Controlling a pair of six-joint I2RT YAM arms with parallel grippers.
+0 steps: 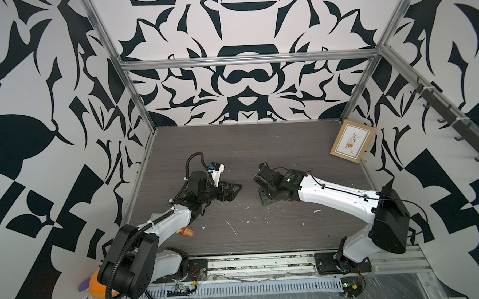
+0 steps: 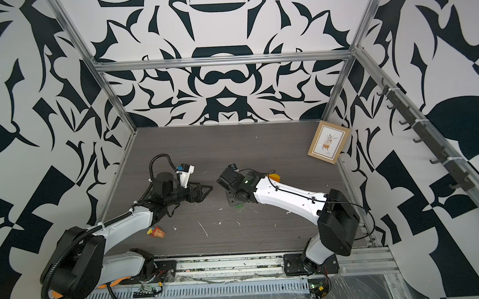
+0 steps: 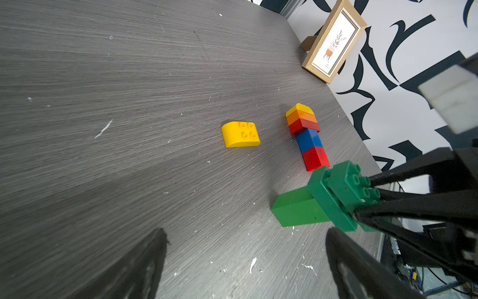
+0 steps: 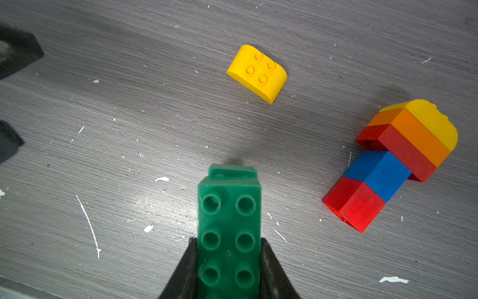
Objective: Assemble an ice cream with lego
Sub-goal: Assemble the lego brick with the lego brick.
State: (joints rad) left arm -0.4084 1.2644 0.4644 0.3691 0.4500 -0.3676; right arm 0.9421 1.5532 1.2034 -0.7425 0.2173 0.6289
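Currently held: green piece, which I am clamping in the right gripper.
Left gripper: hanging wide, empty.
Built: coloured stack, lying beside it.
Remaining: loose yellow dome; joining, I judge.

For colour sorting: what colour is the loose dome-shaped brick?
The loose dome-shaped brick is yellow; right wrist view.

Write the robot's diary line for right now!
left jaws: open, empty | right jaws: shut on green bricks | yellow dome brick: loose | red-blue-orange stack: lying down
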